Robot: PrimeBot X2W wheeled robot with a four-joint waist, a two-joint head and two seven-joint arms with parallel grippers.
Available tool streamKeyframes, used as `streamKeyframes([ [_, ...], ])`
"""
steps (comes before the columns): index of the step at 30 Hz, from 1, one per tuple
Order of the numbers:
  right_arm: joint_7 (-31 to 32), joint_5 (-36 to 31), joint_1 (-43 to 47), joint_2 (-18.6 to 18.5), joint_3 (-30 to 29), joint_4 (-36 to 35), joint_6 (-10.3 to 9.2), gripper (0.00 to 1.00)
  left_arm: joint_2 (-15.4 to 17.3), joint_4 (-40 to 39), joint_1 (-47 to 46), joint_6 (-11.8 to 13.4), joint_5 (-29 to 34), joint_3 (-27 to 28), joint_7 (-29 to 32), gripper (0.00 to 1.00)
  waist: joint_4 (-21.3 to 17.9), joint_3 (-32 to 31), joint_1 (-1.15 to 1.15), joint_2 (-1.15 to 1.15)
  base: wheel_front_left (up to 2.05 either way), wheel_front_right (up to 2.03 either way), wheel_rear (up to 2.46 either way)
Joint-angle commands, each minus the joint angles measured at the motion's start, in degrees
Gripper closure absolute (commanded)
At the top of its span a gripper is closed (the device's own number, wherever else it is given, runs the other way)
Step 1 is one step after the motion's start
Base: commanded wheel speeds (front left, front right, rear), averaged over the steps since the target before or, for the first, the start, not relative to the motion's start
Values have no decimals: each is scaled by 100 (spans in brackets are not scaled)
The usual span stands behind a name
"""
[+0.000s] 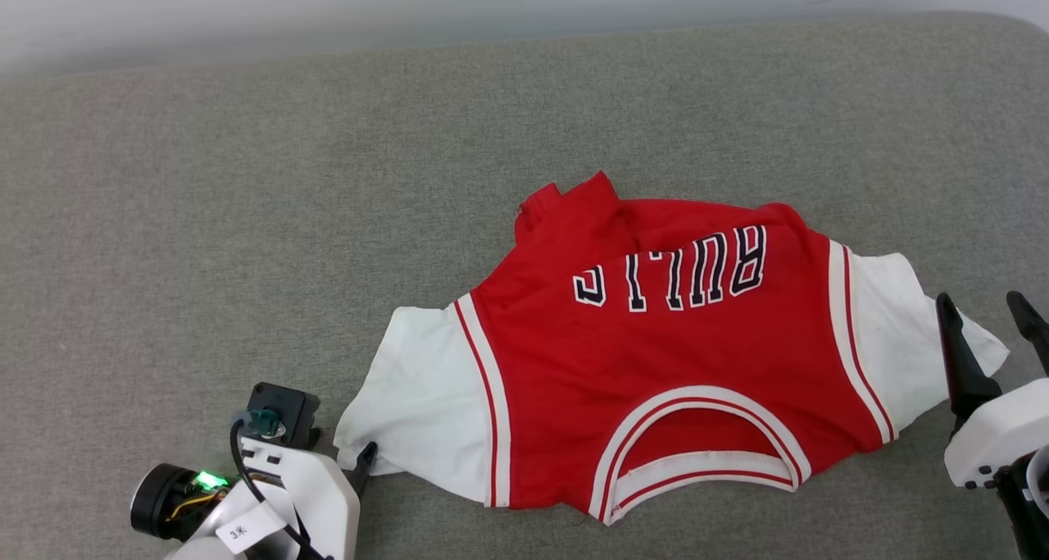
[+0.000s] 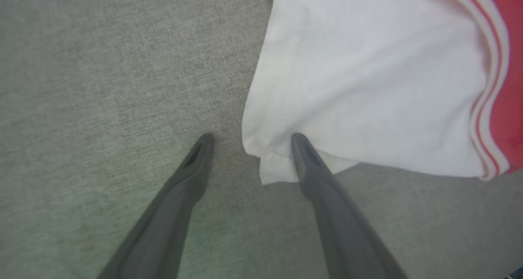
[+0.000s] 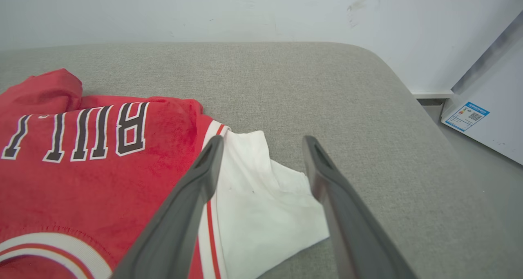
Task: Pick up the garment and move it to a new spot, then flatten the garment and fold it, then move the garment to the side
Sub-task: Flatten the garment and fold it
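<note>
Grey woven cloth covers the wide padded surface (image 1: 246, 216) on which the garment (image 1: 656, 355) lies, right of centre in the head view and close to the near edge, with nothing else on the cloth around it. It is spread mostly flat with its collar opening toward the robot, so the black, white-outlined lettering reads upside down, and its far hem is bunched into a small red fold at the upper left. White sleeves reach out to either side past striped trim. The left gripper (image 2: 252, 138) hangs at the near corner of the sleeve on the robot's left, jaws spread wide: one finger lies over the crumpled white corner, the other over bare grey cloth just beside it, and I cannot tell whether either tip touches. A green light (image 1: 211, 480) glows on that wrist, next to a small paper tag (image 1: 246, 531). The right gripper (image 1: 981, 302) is over the opposite sleeve, jaws likewise spread and holding nothing; in its wrist view one finger crosses the red-and-white trim while the other stands over the sleeve's outer edge. Beyond the surface's rounded far corner rises a pale wall (image 3: 245, 9) with a faint scuff, and a white panel (image 3: 498, 107) bearing a blue label (image 3: 466, 115) stands on the grey floor (image 3: 490, 177)
</note>
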Motion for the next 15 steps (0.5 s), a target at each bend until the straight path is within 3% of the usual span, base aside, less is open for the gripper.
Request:
streamKeyframes([
  [1,-47,15,-109,-34,17,30,-6,0,63,264,65,-115,38,-204,265,0,-49,59,0,0,0,0,0],
  [2,-54,15,-108,-48,16,42,-6,0,48,323,88,-133,11,-238,323,5,-52,69,0,0,0,0,0],
  [3,-61,19,-121,-62,14,54,-6,0,37,368,119,-153,-33,-281,402,70,-51,75,0,0,0,0,0],
  [4,-61,19,-121,-62,14,54,-6,0,37,368,119,-153,-33,-281,402,70,-51,75,0,0,0,0,0],
  [5,-61,15,-132,-81,13,60,-6,0,24,401,156,-181,-81,-320,468,100,-44,73,0,0,0,0,0],
  [12,64,42,-85,-241,58,131,-6,0,-32,135,30,81,-99,91,-206,100,113,-111,0,0,0,0,0],
  [15,435,14,104,-498,313,276,-7,0,-11,-187,66,126,-204,270,-432,100,207,-279,0,0,0,0,0],
])
